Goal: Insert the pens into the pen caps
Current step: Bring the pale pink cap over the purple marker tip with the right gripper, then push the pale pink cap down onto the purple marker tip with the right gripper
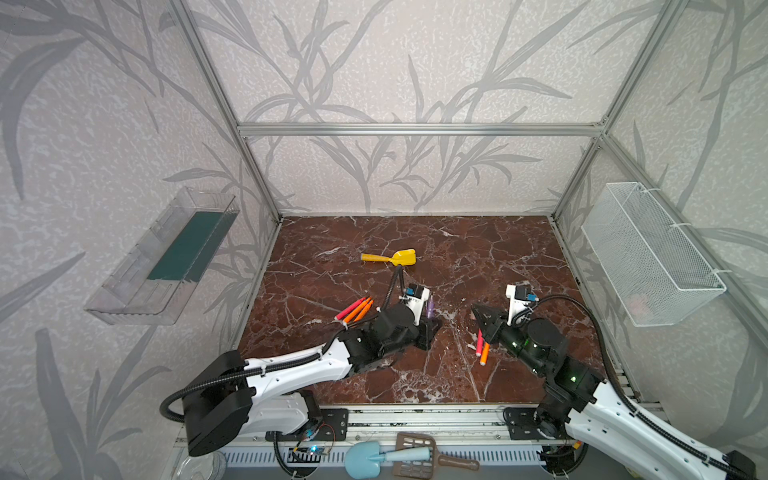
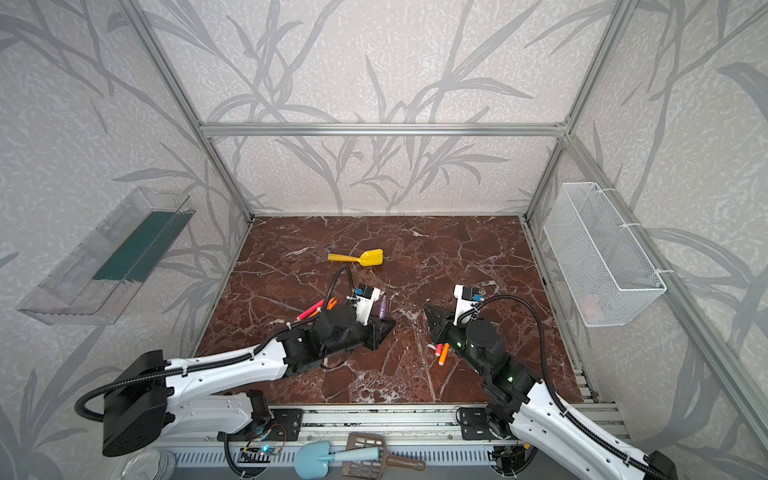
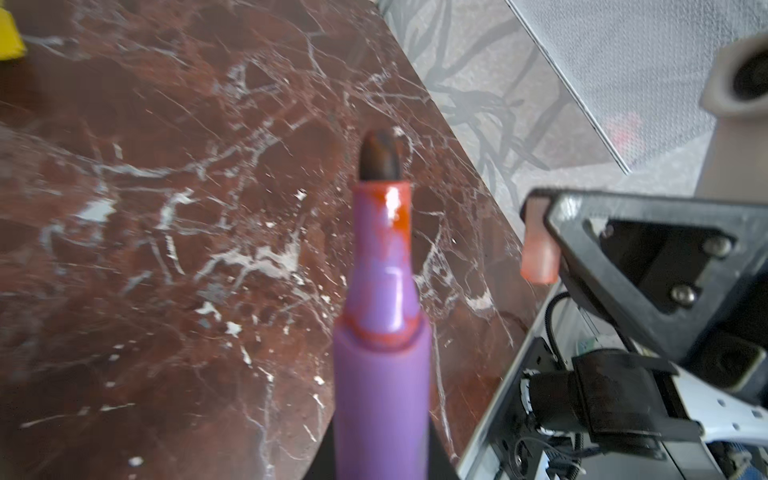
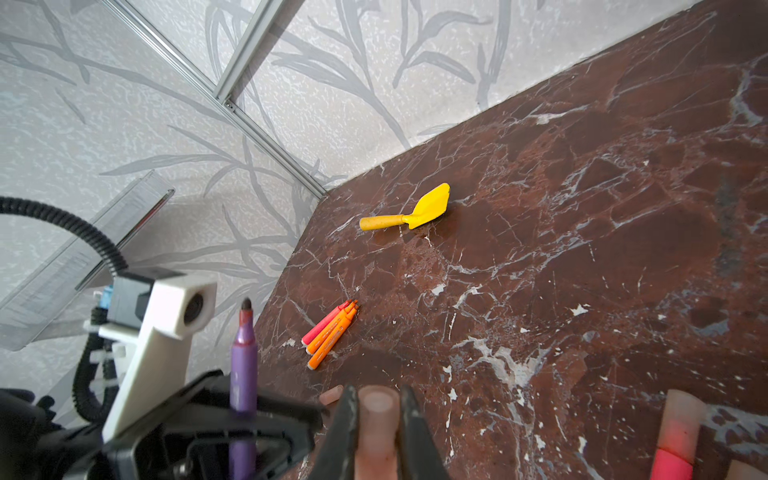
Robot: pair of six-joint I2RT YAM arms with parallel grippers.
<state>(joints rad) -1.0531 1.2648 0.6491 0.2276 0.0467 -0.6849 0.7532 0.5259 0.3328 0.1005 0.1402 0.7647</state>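
Nearest, beside the right arm: pink-red pen (image 1: 479,338) and orange pen (image 1: 485,354) side by side on the desk (image 1: 415,374), seemingly capped already. Just beyond, left claw (image 1: 429,328) clenched on the purple pen (image 3: 380,332), tip up and bare; right claw (image 1: 477,311) pinching a cap (image 4: 376,415), close by but not yet on. Spare cap (image 4: 330,395) lying near. Farther left, three bare pens (image 1: 356,309) waiting. Farthest, yellow shovel (image 1: 390,257), untouched. Roughly a third done, by the look.
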